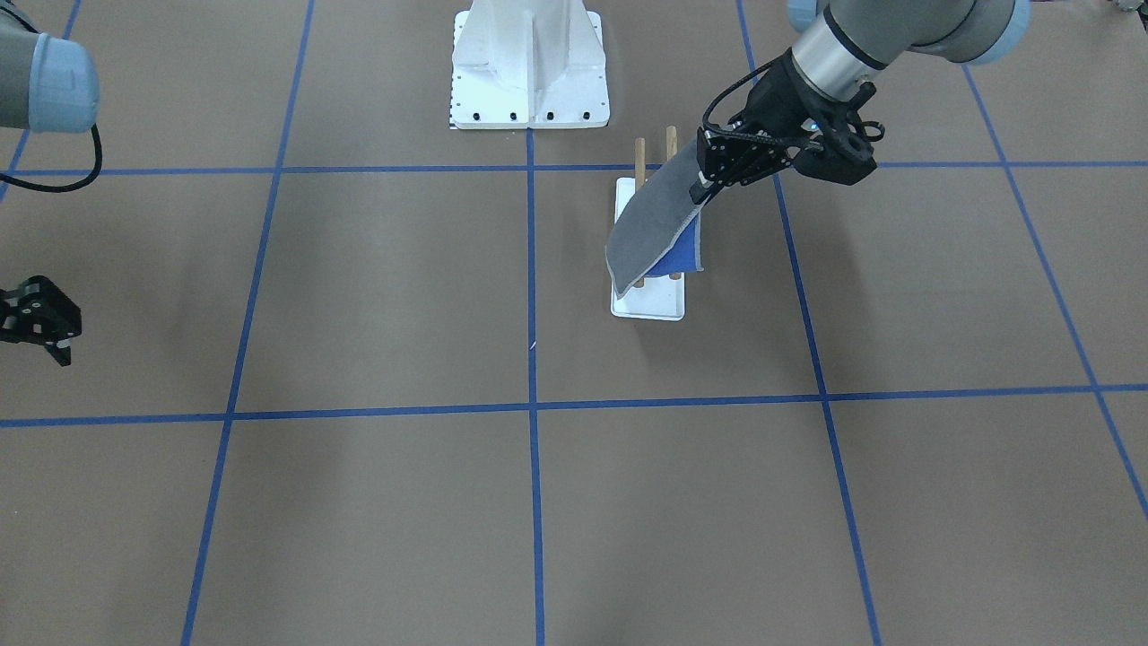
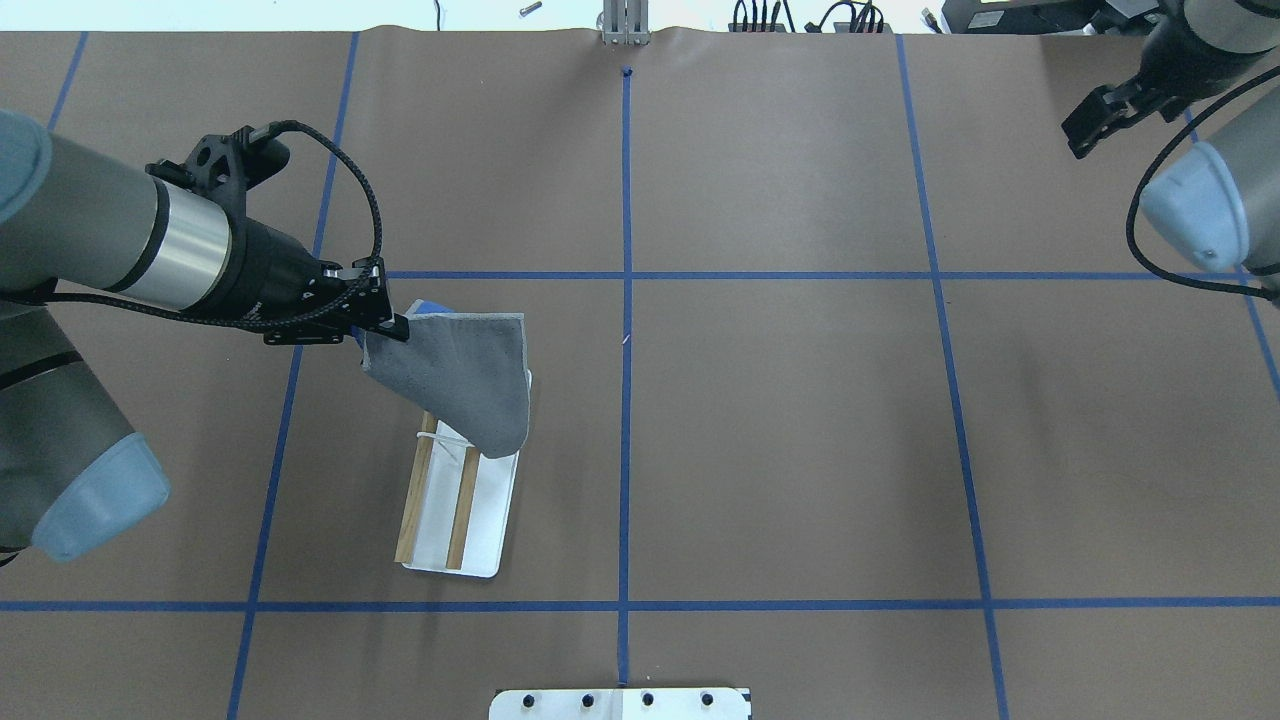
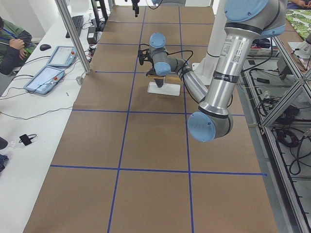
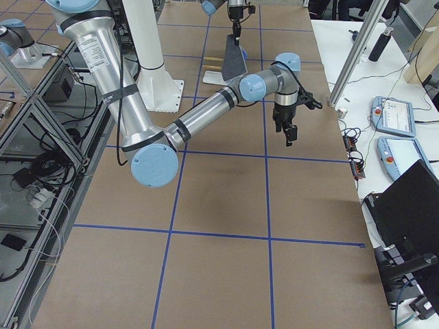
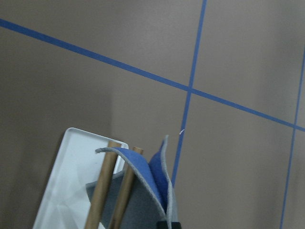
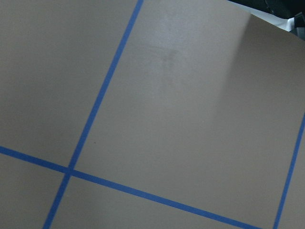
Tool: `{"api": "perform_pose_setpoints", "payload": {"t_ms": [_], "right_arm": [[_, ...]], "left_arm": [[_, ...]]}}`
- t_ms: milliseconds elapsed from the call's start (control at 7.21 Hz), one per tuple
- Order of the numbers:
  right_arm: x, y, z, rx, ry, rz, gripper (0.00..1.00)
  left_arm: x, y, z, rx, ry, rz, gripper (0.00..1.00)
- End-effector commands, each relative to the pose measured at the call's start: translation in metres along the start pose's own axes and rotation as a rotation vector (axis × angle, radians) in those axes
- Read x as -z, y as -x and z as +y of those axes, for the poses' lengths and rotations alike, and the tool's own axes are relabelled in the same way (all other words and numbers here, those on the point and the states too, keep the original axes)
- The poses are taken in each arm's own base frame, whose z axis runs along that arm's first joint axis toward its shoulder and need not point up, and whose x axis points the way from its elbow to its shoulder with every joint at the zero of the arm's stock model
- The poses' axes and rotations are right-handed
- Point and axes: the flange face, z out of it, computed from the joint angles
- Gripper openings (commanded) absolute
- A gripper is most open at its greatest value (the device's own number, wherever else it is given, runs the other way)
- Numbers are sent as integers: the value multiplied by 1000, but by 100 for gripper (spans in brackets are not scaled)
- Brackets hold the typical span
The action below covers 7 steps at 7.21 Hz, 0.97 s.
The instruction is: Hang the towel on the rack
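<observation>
At the table's edge nearest the robot stands the white bolted pedestal. Beyond it, left of the centre tape line, sits the rack, its flat white base running away from the robot and slightly skewed to the blue grid. Its two wooden rails run lengthwise, side by side.

Over the rack's far end hangs the towel, grey side up. It covers the far ends of both rails and slopes down from its raised left corner. From the front, the blue underside peeks out below the grey sheet. The left wrist view shows that blue face curling just beside the dowel tips; whether the cloth rests on them cannot be told.

The left gripper pinches the towel's raised corner, with the fingers closed on the pale edging just left of the rack.

Farthest out, near the table's far right corner, the right gripper hangs well apart from everything. Whether its fingers are parted cannot be told.
</observation>
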Motion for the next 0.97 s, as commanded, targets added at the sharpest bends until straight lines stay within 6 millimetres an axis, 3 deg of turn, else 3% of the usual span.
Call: {"api": "perform_pose_setpoints", "payload": {"t_ms": [0, 416, 555, 693, 832], "right_arm": [[-5, -41, 2, 26, 22, -15, 100], [-3, -52, 5, 8, 24, -39, 100], [-2, -54, 7, 4, 23, -43, 100], [-2, -54, 7, 4, 23, -44, 100], [-1, -55, 7, 1, 20, -48, 100]], "left_arm": [[-9, 36, -4, -48, -1, -59, 0], [-37, 63, -23, -70, -30, -133, 0], [-45, 68, -27, -64, -42, -152, 20], [-51, 71, -33, -72, -80, -156, 98], [-50, 69, -32, -81, -87, -145, 99]]}}
